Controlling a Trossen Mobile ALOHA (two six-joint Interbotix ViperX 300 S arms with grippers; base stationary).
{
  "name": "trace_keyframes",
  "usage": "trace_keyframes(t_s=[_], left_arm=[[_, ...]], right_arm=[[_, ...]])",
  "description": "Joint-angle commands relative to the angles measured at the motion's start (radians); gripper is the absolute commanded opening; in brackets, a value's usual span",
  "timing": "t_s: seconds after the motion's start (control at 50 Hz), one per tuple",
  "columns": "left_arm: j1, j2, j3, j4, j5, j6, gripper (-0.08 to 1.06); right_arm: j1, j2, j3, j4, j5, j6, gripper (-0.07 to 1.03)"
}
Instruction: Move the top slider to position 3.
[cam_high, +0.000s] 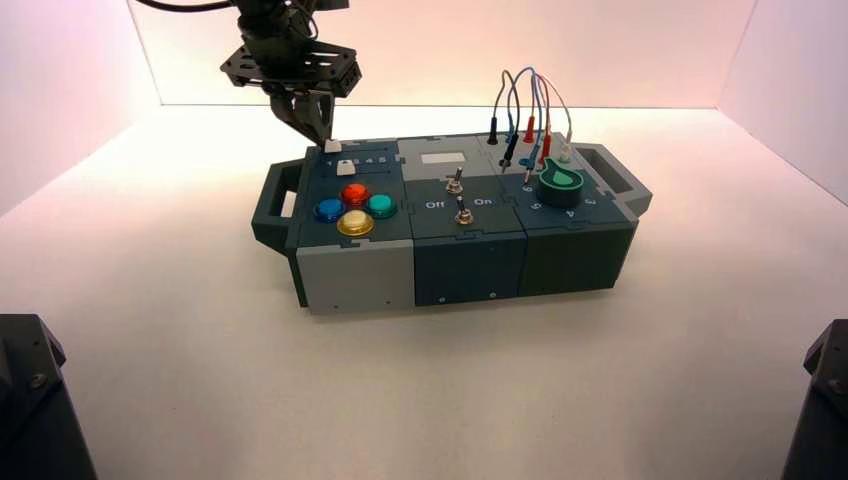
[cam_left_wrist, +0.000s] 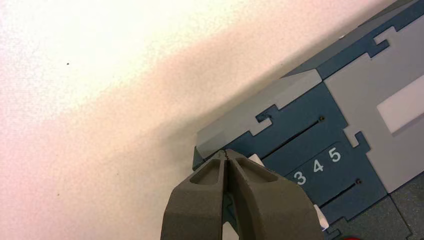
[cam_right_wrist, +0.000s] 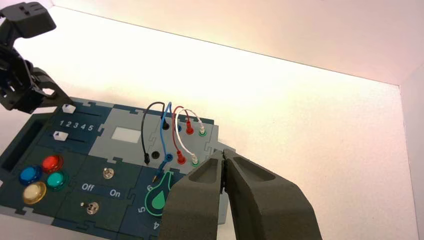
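At upper left in the high view, the left end effector (cam_high: 325, 140), fingers together, is just beside the white top slider (cam_high: 333, 146); position 3 (cam_left_wrist: 300, 178) lies farther along the panel. The right end effector (cam_right_wrist: 223, 152), fingers together, waits at lower centre in its wrist view.
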Motion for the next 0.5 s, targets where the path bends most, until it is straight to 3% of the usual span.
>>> trace_keyframes(t_s=[0.02, 0.5], left_arm=[[-0.012, -0.011, -0.028, -0.002, -0.003, 0.002, -0.03], [-0.034, 0.003, -0.041, -0.003, 0.000, 0.000, -0.03]], right_arm=[[-0.005, 0.005, -0.021, -0.002, -0.005, 0.002, -0.02], [-0.005, 0.003, -0.021, -0.002, -0.002, 0.002, -0.02]])
